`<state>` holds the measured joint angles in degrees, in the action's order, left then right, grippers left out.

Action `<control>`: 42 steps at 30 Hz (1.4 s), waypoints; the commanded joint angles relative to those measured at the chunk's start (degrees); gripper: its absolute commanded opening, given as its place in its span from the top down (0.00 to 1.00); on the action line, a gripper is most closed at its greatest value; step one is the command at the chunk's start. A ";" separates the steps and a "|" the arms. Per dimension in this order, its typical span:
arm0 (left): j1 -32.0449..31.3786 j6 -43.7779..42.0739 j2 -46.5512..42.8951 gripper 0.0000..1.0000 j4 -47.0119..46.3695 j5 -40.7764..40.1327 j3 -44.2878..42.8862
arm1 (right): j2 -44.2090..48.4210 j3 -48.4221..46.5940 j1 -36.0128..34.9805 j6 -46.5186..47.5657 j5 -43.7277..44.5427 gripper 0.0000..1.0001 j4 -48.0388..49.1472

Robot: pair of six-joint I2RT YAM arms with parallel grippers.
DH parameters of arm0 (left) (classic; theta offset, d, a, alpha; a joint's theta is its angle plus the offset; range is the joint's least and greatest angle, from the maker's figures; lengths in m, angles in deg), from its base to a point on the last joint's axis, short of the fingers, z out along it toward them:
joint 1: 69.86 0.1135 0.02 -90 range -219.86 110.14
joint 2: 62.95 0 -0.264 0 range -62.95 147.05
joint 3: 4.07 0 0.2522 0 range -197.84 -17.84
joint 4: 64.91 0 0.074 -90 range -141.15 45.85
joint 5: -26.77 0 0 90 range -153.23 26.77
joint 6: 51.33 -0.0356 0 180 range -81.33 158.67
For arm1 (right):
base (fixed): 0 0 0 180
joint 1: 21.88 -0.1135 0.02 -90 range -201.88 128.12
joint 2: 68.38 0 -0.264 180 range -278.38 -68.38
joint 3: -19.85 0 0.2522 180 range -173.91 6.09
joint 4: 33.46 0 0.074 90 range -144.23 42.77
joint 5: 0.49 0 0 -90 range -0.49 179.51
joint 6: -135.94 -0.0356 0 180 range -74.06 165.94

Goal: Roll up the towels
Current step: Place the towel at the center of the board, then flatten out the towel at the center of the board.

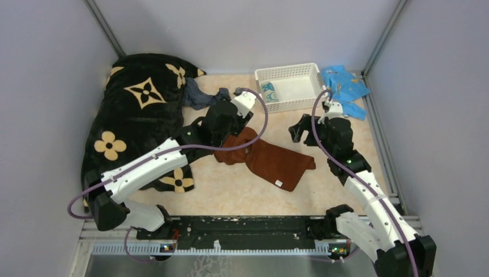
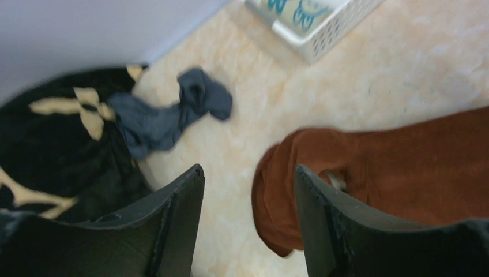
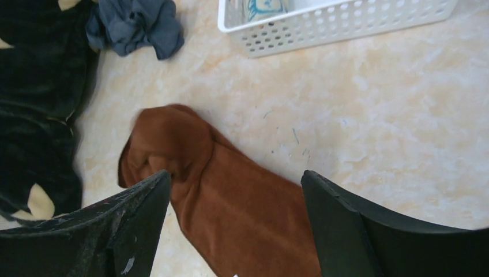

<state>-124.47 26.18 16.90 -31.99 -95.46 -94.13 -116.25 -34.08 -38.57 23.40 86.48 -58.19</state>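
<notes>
The rust-brown towel [image 1: 271, 161] lies spread on the table's middle, its left end bunched. My left gripper [image 1: 222, 130] is open and empty above that bunched end; in the left wrist view [image 2: 248, 170] the towel [image 2: 403, 167] lies between the fingers and off to the right. My right gripper [image 1: 297, 130] is open and empty to the towel's right; in the right wrist view [image 3: 235, 174] the towel [image 3: 230, 208] shows between its fingers. The slate grey-blue towel [image 1: 199, 95] lies crumpled by the blanket. The teal-and-white towel [image 1: 269, 91] sits in the white basket [image 1: 288, 72].
The big black blanket with tan flowers [image 1: 138, 115] covers the table's left side. A bright light-blue cloth [image 1: 344, 86] lies at the back right beside the basket. Grey walls close in the left, back and right.
</notes>
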 commanded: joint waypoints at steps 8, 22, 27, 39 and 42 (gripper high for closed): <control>13.56 29.79 -8.63 0.31 3.35 12.52 21.95 | -10.52 5.01 -0.15 -1.85 -13.13 0.22 -0.23; 19.69 41.32 -0.46 0.28 -1.03 18.31 30.54 | -28.49 7.05 -6.72 -5.69 -7.04 0.25 4.69; 20.19 41.03 8.96 0.34 -2.78 19.52 28.45 | -32.85 8.53 0.13 -10.12 -8.77 0.25 9.05; 24.82 39.29 24.59 0.69 7.87 5.95 18.04 | -32.83 10.57 13.40 -16.26 -5.14 0.21 11.40; 27.36 38.85 25.35 0.71 10.25 0.63 14.95 | -31.82 10.72 15.54 -17.14 -2.64 0.20 10.98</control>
<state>-100.82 65.83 38.54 -30.74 -85.71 -77.78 -148.30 -25.40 -26.00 6.63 75.34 -43.35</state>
